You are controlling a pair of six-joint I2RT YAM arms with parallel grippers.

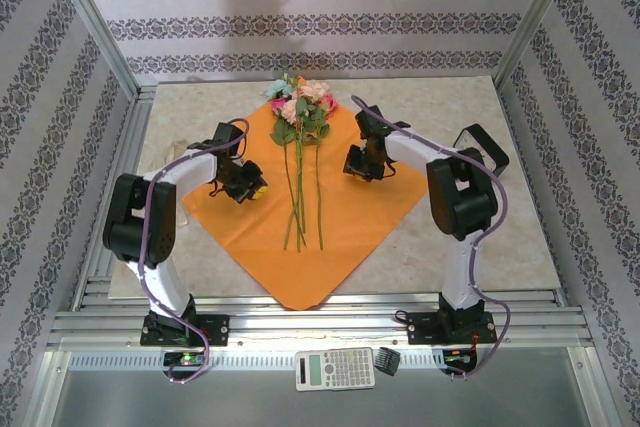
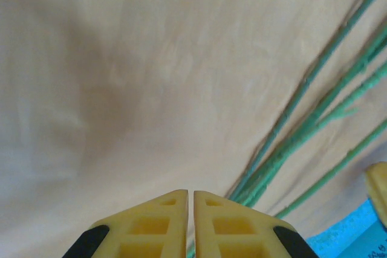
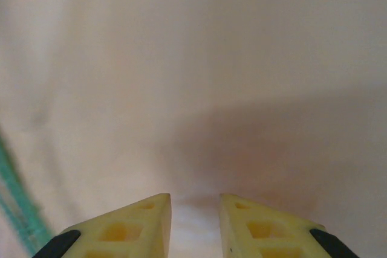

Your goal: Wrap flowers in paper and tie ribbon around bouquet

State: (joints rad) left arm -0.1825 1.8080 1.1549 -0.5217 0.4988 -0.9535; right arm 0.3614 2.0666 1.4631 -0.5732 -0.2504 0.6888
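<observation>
orange paper lies as a diamond on the counter, with the flowers down its middle, blooms at the far corner. left tool is over the paper left of the stems, jaws together. right tool is over the paper on the other side, jaws slightly apart.

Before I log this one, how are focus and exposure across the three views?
Top external: sharp, evenly lit, the paper vivid orange. Left wrist: washed out, the flowers showing soft-edged stems. Right wrist: paler, paper blurred pinkish, shadow ahead of the right gripper.
</observation>
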